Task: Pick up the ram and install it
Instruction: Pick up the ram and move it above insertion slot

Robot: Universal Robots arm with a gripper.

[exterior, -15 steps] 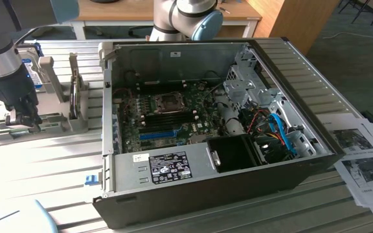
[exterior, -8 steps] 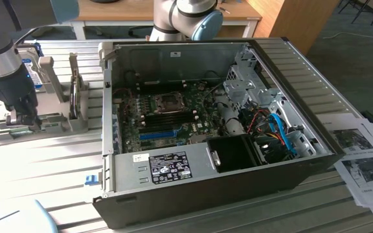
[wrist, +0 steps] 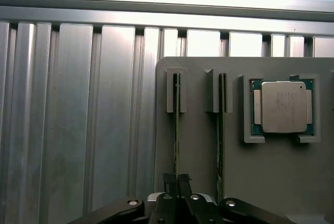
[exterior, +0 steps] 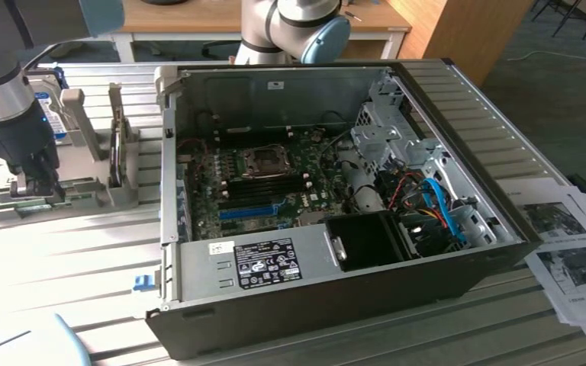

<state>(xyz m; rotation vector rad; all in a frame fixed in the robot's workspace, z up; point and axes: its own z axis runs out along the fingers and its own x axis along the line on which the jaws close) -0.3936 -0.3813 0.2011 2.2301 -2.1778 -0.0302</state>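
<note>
The ram [wrist: 176, 125] stands on edge in a slot of the grey holder [wrist: 201, 151] on the desk [wrist: 78, 130], the tool [wrist: 176, 178] pinched narrow onto it. You want that grip square and any lift straight along the slot walls, clear of the second stick [wrist: 220, 130] just beside it. The open computer case [exterior: 304, 313] sits well apart.

Ram [wrist: 176, 125] upright in holder [wrist: 198, 140], near processor [wrist: 282, 106]

Even daylight, soft shadows (glare on table slats [wrist: 203, 44])
</note>
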